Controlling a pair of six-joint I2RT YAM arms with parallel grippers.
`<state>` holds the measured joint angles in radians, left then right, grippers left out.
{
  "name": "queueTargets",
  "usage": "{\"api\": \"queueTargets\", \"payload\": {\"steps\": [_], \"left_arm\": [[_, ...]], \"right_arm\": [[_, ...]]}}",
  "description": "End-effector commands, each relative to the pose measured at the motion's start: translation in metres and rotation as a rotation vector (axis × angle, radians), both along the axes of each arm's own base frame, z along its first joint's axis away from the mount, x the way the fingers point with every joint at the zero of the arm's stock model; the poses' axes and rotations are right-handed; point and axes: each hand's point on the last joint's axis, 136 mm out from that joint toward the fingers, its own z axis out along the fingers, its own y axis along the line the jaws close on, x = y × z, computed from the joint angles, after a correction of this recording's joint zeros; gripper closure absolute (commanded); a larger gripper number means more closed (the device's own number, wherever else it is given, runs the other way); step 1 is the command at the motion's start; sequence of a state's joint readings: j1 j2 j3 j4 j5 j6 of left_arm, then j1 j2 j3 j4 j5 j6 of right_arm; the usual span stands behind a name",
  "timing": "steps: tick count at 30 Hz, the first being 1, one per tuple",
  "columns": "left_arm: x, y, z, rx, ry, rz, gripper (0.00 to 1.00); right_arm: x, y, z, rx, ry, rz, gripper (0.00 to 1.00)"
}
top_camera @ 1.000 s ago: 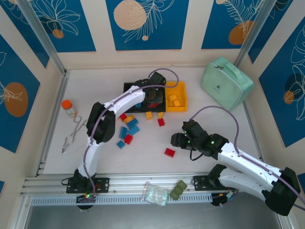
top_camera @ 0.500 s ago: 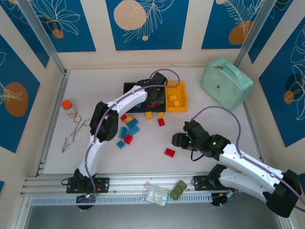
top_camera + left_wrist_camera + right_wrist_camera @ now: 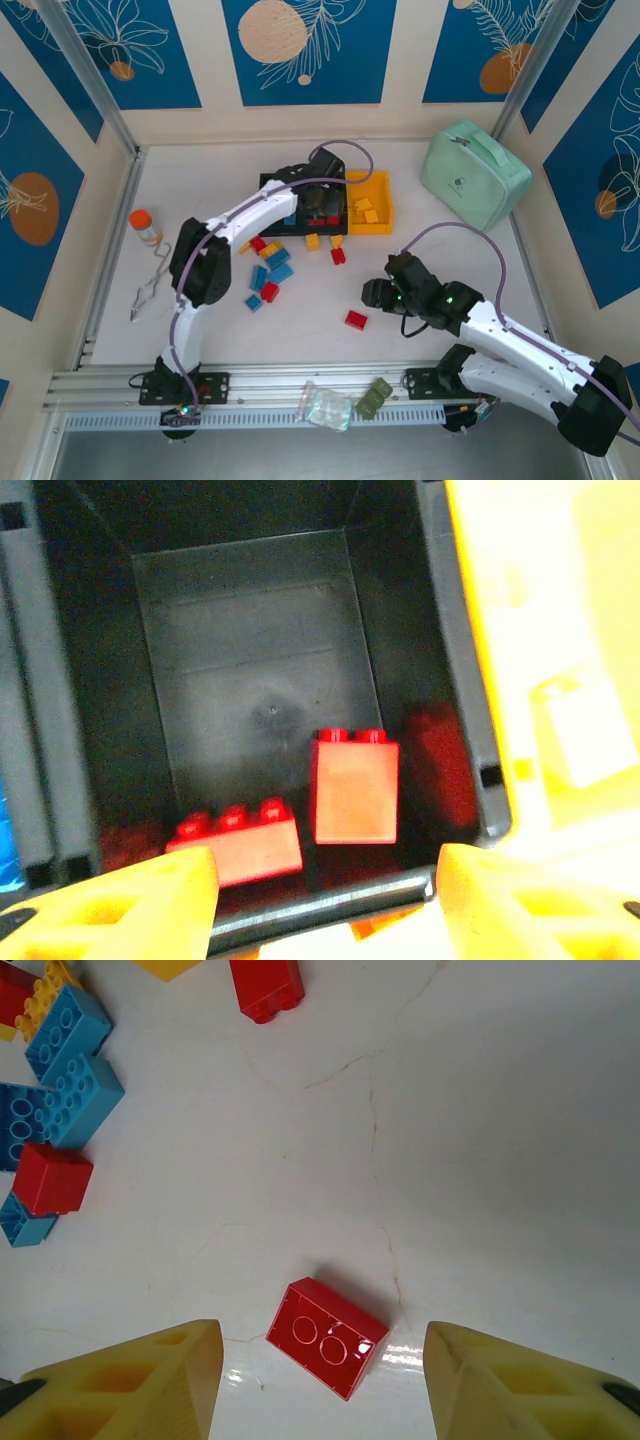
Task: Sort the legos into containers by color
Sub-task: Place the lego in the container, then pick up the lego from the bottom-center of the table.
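Surface [image 3: 300,300] far edge: left tool [image 3: 325,900], wide and empty, over red legos [image 3: 355,790] in black container [image 3: 250,670]; right tool [image 3: 320,1380], wide, hovers short of loose red lego [image 3: 330,1338].

your white table [image 3: 450,250] carried a row of three joined bins [image 3: 385,206] toward the back, with loose legos [image 3: 272,270] scattered just in front of it and one red brick [image 3: 356,319] apart, nearer the front edge. a mint-green case [image 3: 474,174] sat at the back right; an orange-capped bottle [image 3: 146,227] and metal tongs [image 3: 150,285] lay at the left.
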<state>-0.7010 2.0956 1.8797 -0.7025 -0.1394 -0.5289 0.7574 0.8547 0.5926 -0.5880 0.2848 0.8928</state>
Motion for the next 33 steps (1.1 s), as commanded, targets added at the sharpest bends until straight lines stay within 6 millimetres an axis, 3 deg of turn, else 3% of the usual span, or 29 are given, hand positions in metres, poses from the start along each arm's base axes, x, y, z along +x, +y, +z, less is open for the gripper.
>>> {"api": "queueTargets", "payload": {"steps": [1, 6, 15, 25, 33], "left_arm": [[-0.019, -0.002, 0.029, -0.058, -0.039, -0.063, 0.41], [-0.044, 0.006, 0.037, -0.114, -0.036, -0.113, 0.41], [-0.109, 0.033, 0.018, -0.197, 0.023, -0.2, 0.4], [-0.17, 0.08, -0.013, -0.246, 0.073, -0.157, 0.34], [-0.195, 0.105, -0.03, -0.227, 0.107, -0.119, 0.34]], "right_arm": [[0.001, -0.005, 0.004, -0.023, 0.001, -0.007, 0.44], [0.001, -0.004, 0.001, -0.037, 0.035, -0.012, 0.44], [-0.011, -0.01, -0.011, -0.11, 0.22, -0.11, 0.35], [-0.015, 0.01, -0.028, -0.155, 0.3, -0.122, 0.25], [-0.013, 0.032, -0.052, -0.216, 0.383, -0.109, 0.24]]}}
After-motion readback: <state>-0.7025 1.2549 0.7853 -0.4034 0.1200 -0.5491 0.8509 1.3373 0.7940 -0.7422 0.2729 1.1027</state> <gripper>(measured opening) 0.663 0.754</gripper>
